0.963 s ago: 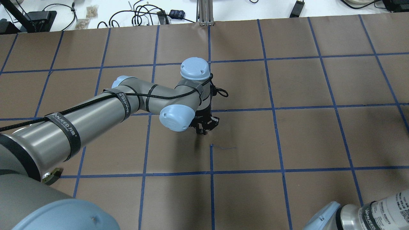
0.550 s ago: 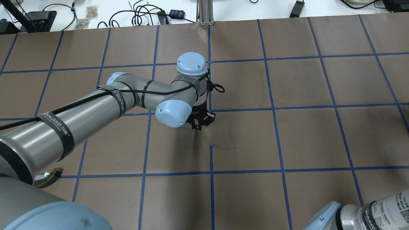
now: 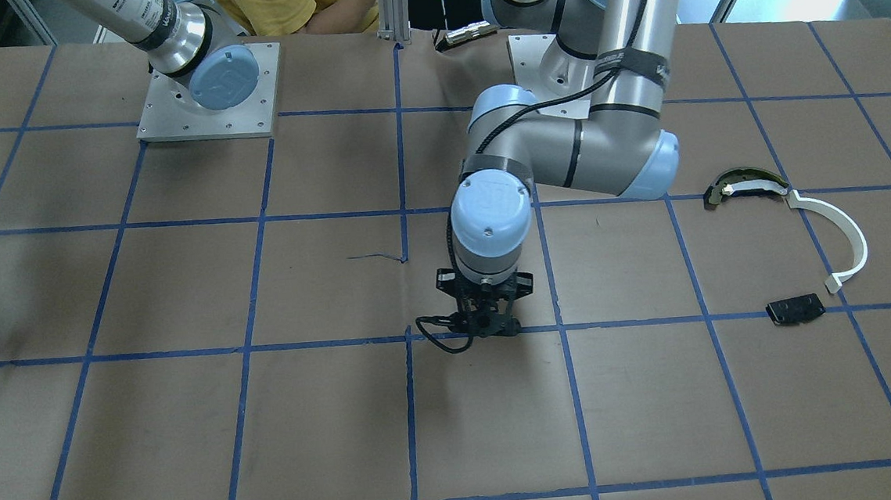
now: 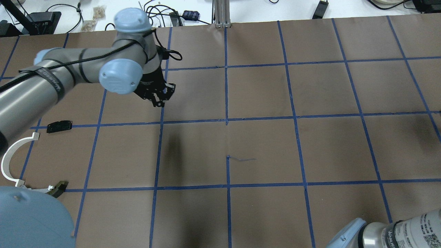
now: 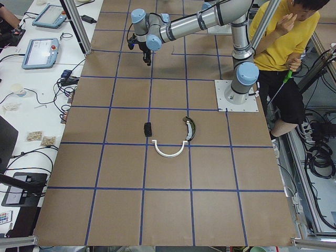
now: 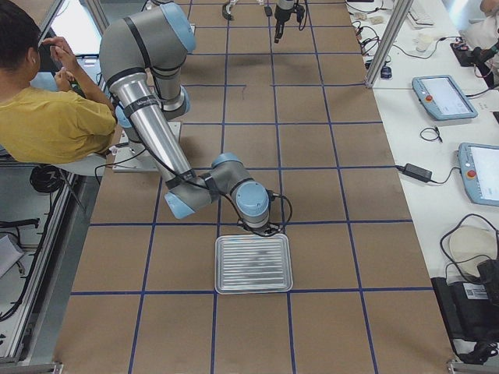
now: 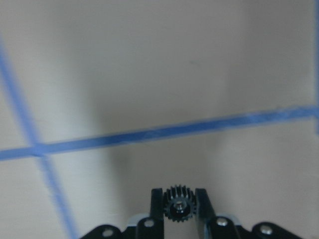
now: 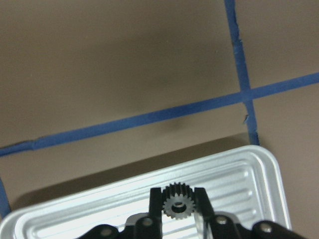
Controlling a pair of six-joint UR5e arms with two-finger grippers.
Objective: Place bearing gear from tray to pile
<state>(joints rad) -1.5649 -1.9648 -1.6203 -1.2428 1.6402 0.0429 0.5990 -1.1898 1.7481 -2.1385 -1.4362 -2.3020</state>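
My left gripper (image 4: 159,99) is shut on a small black toothed bearing gear (image 7: 178,210) and holds it above the brown paper near a blue tape crossing, right of the pile. The pile lies at the left edge of the overhead view: a black plate (image 4: 59,126), a long white curved strip (image 4: 9,159) and an olive curved piece (image 4: 58,188). My right gripper (image 8: 177,195) is shut on another black gear (image 8: 175,203) and hovers over the far rim of the ribbed metal tray (image 8: 259,169), which also shows in the exterior right view (image 6: 253,265).
Blue tape grid lines cover the brown table paper. Cables and small boxes lie beyond the far edge (image 4: 155,13). An aluminium post (image 4: 222,13) stands at the far middle. A person in yellow (image 5: 278,37) sits behind the robot bases.
My left arm has swung left and away from the table's centre. This uncovers the black plate and the white strip. The gear stays in the gripper.
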